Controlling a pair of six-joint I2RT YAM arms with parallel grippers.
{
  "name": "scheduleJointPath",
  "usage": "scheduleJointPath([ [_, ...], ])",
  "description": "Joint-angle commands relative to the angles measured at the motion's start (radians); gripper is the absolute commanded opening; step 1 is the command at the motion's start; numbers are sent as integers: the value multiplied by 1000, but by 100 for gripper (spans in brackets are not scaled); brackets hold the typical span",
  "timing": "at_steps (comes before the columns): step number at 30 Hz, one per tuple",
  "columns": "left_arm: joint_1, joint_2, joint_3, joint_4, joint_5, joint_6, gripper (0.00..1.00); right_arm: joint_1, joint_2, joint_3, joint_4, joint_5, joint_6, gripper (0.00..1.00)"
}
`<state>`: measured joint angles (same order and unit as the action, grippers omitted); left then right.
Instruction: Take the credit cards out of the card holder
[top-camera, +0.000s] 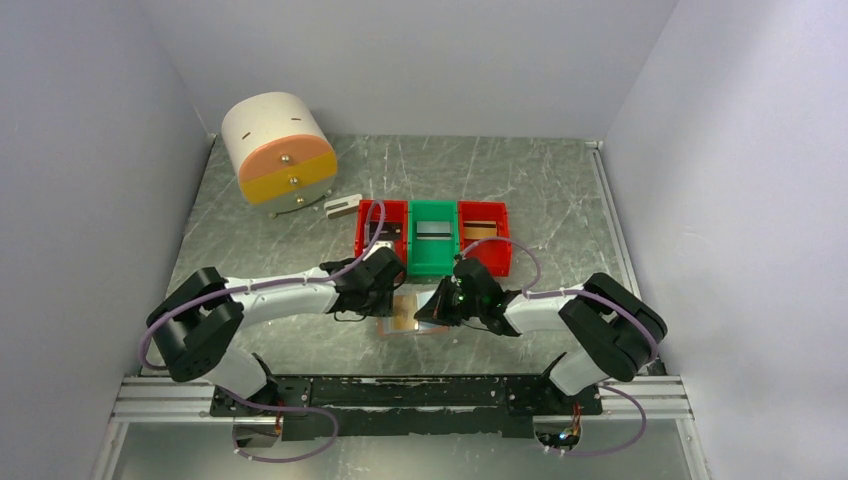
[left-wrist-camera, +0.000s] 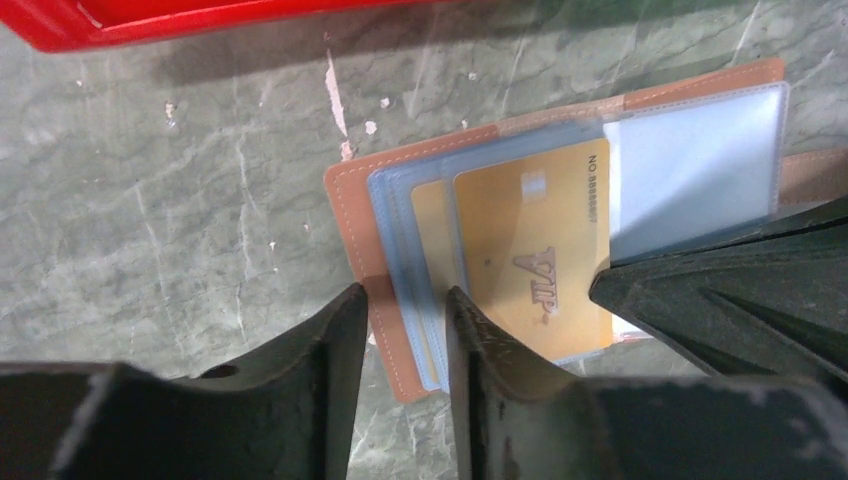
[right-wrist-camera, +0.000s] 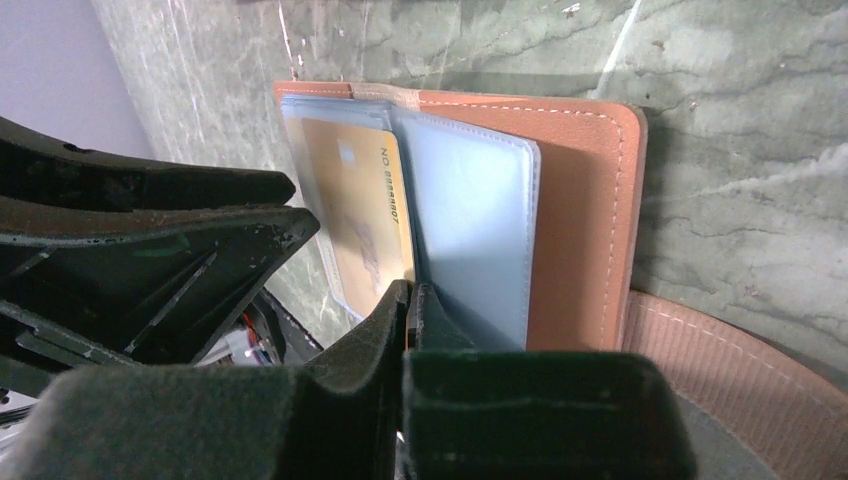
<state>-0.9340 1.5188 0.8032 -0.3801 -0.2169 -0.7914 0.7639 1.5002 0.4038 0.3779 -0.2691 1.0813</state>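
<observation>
Plainly, the card holder (left-wrist-camera: 350, 200) lies open on the counter (left-wrist-camera: 180, 230) just before the green bin (top-camera: 432, 268). The right fingers (right-wrist-camera: 409, 300) are shut tight at the gold card's right-hand edge, and the left fingers (left-wrist-camera: 407, 300) stand barely parted, gripping nothing. Should they pinch sleeve along with the gold card (left-wrist-camera: 530, 260), the holder would likely drag; the card reads "VIP" and "NO", digits unclear.
</observation>
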Motion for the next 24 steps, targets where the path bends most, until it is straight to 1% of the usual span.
scheduleJointPath([
  [1,-8,-48,-9,-25,11,25,44,-7,24,-1,-20,7,0,0],
  [5,-9,-50,-5,-2,37,34,47,-7,25,0,-19,9,-1,0],
  [11,-11,-45,-10,-2,29,43,52,-6,26,-1,-16,8,2,0],
  [16,-32,42,28,-63,8,47,48,-7,15,5,-32,10,0,0],
  [17,-44,59,36,-88,-15,32,46,-7,10,5,-39,15,-1,0],
  [19,-62,95,48,-148,-57,3,38,-6,-2,7,-48,22,-1,0],
  [20,-68,105,50,-160,-69,-8,36,-7,-5,9,-53,25,-2,0],
  [23,-83,116,43,-161,-72,-11,33,-7,-9,16,-68,24,-6,0],
  [24,-92,120,47,-172,-85,-16,31,-6,-13,16,-73,25,-7,0],
])
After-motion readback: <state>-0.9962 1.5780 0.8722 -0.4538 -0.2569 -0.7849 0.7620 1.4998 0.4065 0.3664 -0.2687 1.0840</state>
